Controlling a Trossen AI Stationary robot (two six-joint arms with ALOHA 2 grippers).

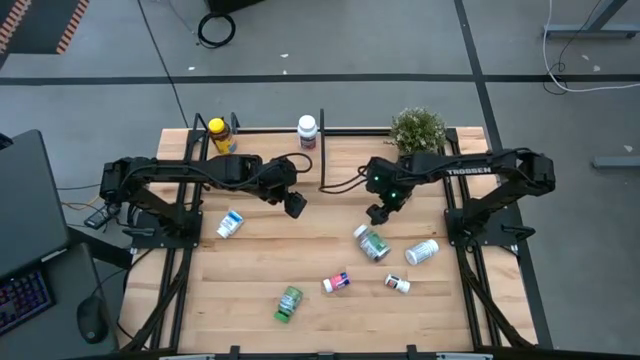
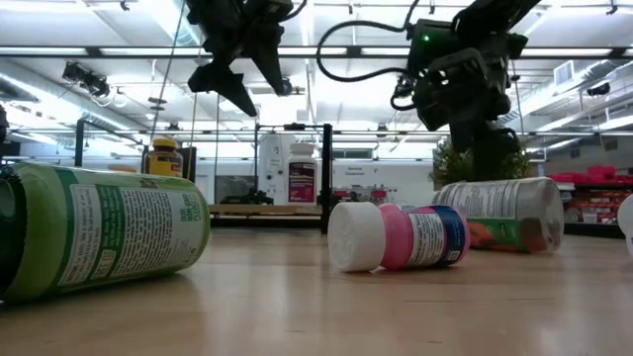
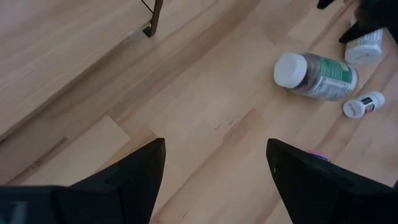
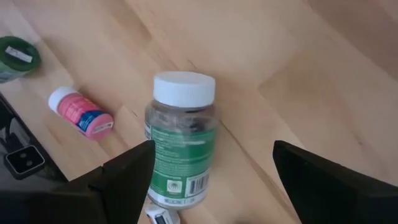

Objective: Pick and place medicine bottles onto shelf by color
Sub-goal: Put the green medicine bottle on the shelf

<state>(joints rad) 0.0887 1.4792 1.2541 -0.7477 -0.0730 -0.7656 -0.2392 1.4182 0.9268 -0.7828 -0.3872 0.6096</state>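
Two medicine bottles stand upright on the shelf [image 1: 262,131] at the far edge: an amber yellow-capped one [image 1: 220,135] and a white one with a magenta label [image 1: 307,130]. The others lie on their sides on the table: white with blue [image 1: 230,223], clear with a green label [image 1: 371,243], white [image 1: 422,251], pink [image 1: 337,283], small white [image 1: 398,284] and green [image 1: 289,302]. My left gripper [image 1: 295,205] hangs open above bare table. My right gripper [image 1: 378,212] hangs open above the clear green-label bottle [image 4: 181,149], clear of it.
A small green potted plant [image 1: 417,128] stands at the far right by the shelf. Black upright posts [image 2: 326,178] frame the shelf. Bare planks lie between the two arms and along the table's near left.
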